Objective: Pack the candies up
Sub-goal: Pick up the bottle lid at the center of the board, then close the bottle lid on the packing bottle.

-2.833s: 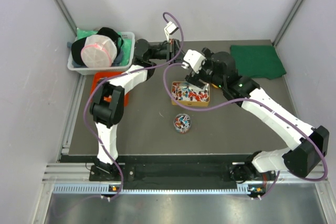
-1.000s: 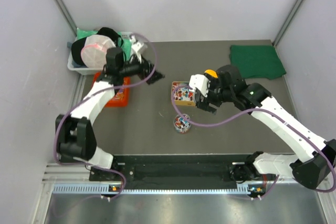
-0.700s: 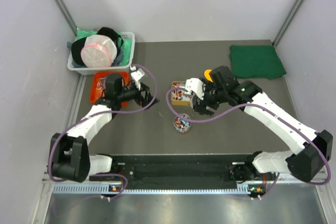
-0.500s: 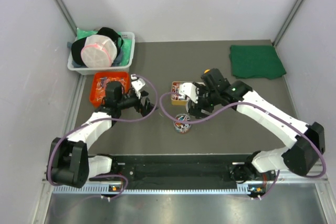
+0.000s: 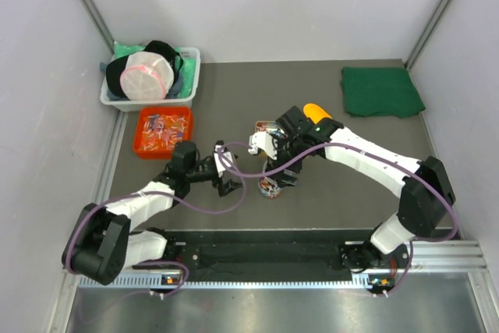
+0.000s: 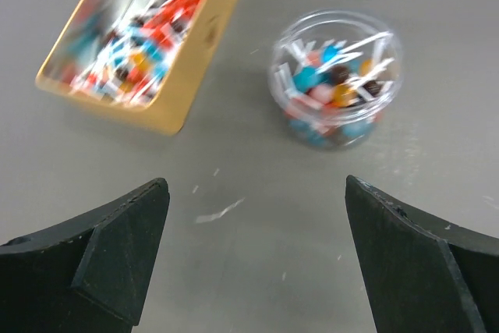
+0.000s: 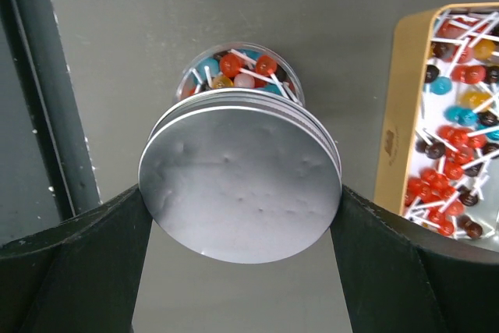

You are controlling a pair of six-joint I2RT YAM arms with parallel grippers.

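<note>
The grey table [image 5: 234, 99] is carrying everything, with a green cloth [image 5: 382, 91] lying at its far right and a white bin [image 5: 192, 68] standing at its far left, an orange tray [image 5: 140, 134] sitting just nearer than the bin. Near the middle, a gold tin [image 6: 195, 68] is lying just beyond a small clear jar [image 6: 335, 15]. The candies [image 6: 331, 87] are filling that jar, and more are heaped in the tin; the orange tray seems to be holding others. The right gripper [image 7: 242, 196] is clamping a flat silver lid [image 7: 234, 169] by its opposite edges and hovering it above the jar's mouth. The left gripper [image 6: 255, 193] is gaping wide and holding nothing, pointing at the jar from the left. The candies are looking light, hard and slippery, with thin sticks likely to snag, so they are probably best moved inside the jar, gripped around its stiff side wall.
</note>
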